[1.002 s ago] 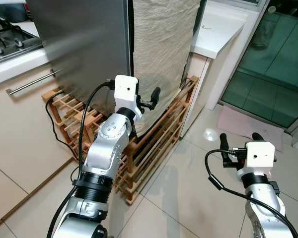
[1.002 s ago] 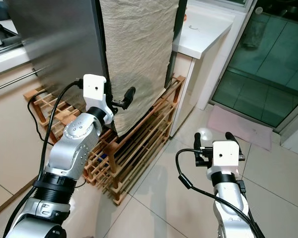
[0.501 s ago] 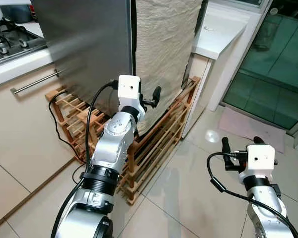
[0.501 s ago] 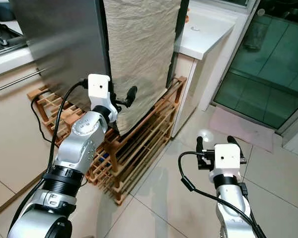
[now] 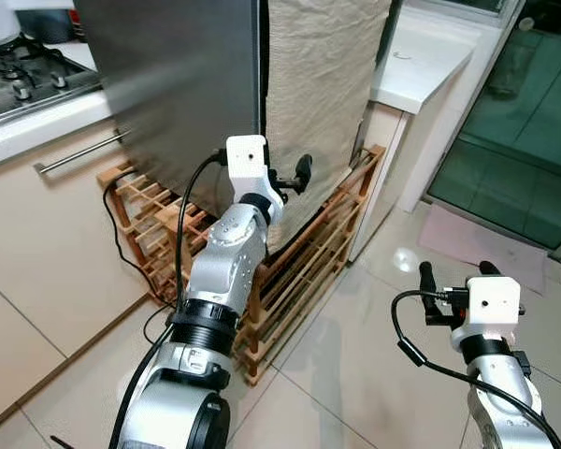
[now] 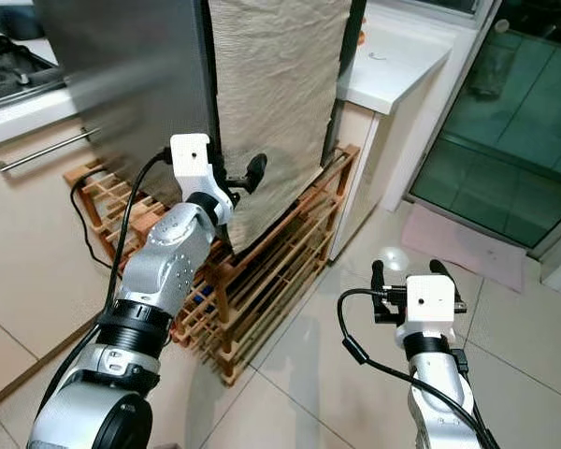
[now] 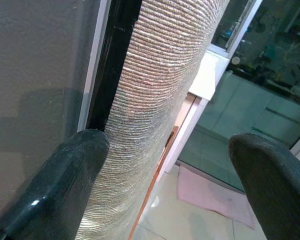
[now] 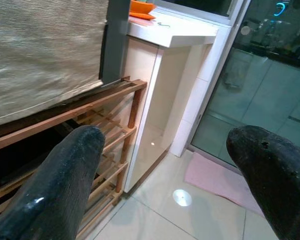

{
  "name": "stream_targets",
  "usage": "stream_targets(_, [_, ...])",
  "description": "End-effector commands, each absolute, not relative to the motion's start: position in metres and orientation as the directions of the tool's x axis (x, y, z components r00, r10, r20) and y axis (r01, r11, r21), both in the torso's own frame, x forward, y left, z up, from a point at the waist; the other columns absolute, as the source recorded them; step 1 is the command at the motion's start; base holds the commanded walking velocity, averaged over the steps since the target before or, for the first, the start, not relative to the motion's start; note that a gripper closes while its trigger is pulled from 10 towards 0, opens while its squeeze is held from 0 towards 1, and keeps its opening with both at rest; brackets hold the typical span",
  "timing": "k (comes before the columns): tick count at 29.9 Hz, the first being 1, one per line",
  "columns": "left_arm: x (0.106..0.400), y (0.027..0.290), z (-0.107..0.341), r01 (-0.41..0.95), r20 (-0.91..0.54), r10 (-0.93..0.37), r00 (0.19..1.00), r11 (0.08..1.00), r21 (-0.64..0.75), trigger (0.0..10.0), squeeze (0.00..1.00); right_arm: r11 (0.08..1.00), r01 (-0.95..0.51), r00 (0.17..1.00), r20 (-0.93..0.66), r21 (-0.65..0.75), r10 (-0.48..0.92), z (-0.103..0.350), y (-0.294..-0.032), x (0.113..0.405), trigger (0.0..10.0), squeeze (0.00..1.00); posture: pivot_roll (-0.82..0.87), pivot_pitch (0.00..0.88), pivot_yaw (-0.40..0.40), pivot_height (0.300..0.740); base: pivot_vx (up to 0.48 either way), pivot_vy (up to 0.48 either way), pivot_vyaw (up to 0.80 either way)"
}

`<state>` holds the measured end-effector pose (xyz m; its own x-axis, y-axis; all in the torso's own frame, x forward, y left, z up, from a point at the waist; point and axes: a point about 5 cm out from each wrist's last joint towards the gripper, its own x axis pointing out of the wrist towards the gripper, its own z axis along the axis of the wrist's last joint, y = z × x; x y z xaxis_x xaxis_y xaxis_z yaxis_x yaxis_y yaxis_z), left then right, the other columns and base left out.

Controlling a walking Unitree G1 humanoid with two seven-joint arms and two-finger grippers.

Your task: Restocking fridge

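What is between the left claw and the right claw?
Bare tiled floor and the wooden rack's end, seen in the left eye view, separate the left claw and right claw.

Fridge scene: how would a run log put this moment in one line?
left gripper: open, at fridge edge by cloth | right gripper: open, empty, over floor | wooden rack: beneath

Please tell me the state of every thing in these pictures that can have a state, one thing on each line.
Fridge door: shut, its edge against the dark seam.
Beige cloth: hanging down, draped over the fridge's side beside the door.
Left claw: open, raised at the door seam, one finger near the door edge, holding nothing.
Right claw: open, low over the floor tiles, holding nothing.
Wooden rack: standing on the floor under the fridge.
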<state>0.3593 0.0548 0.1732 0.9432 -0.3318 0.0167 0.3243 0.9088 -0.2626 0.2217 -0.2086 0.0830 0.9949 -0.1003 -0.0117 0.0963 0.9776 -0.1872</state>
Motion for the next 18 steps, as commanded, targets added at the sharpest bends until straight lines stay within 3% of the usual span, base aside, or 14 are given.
stream_targets(1, [0.357,0.031,0.182,0.407,0.030,-0.413,0.910,0.881,-0.241,10.0,0.00,0.975,0.100,0.995,0.007,-0.196,-0.101,0.088,-0.210,0.221,10.0,0.00,-0.08,0.000,-0.038,0.740,0.000,0.000,0.00])
stream_targets(7, [0.347,0.012,0.193,0.531,0.099,-0.522,0.847,0.838,-0.127,10.0,0.00,0.976,0.098,0.995,0.011,-0.197,-0.098,0.091,-0.207,0.220,10.0,0.00,-0.08,0.002,-0.036,0.740,0.000,0.000,0.00])
stream_targets(11, [0.334,0.001,0.200,0.662,0.146,-0.647,0.748,0.742,-0.104,10.0,0.00,0.976,0.096,0.995,0.014,-0.196,-0.096,0.094,-0.204,0.220,10.0,0.00,-0.07,0.003,-0.034,0.740,0.000,0.000,0.00])
stream_targets(15, [0.321,0.016,0.193,0.747,0.131,-0.736,0.664,0.660,-0.080,10.0,0.00,0.977,0.093,0.996,0.015,-0.192,-0.092,0.095,-0.201,0.222,10.0,0.00,-0.06,0.000,-0.034,0.740,0.000,0.000,0.00])
stream_targets(18, [0.320,0.029,0.189,0.728,0.124,-0.718,0.685,0.682,-0.069,10.0,0.00,0.978,0.088,0.996,0.013,-0.189,-0.087,0.094,-0.200,0.223,10.0,0.00,-0.04,0.000,-0.031,0.740,0.000,0.000,0.00])
